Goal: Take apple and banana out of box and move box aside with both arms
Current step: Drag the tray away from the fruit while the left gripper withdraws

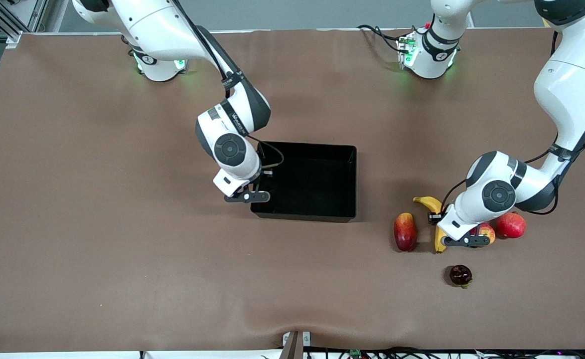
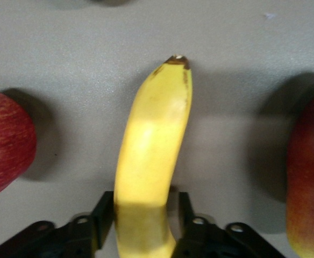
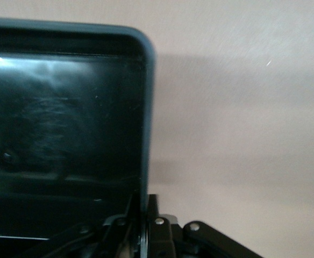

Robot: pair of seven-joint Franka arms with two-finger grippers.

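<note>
The black box point(image 1: 353, 180) lies at mid-table. My right gripper point(image 1: 247, 197) is shut on its wall at the right arm's end; in the right wrist view the wall point(image 3: 145, 107) runs down between the closed fingers of the gripper point(image 3: 146, 228). The yellow banana point(image 1: 429, 203) lies on the table toward the left arm's end. My left gripper point(image 1: 464, 242) is down over it, open, its fingers on either side of the banana point(image 2: 151, 140) with a small gap at one side point(image 2: 143, 212). The apple point(image 1: 487, 233) lies beside the banana, partly hidden by the gripper, and shows in the left wrist view point(image 2: 6, 142).
A red-yellow oval fruit point(image 1: 405, 231) lies beside the banana toward the box, and also shows in the left wrist view point(image 2: 310, 177). A round red fruit point(image 1: 511, 225) lies past the apple. A small dark fruit point(image 1: 460, 275) lies nearer the front camera.
</note>
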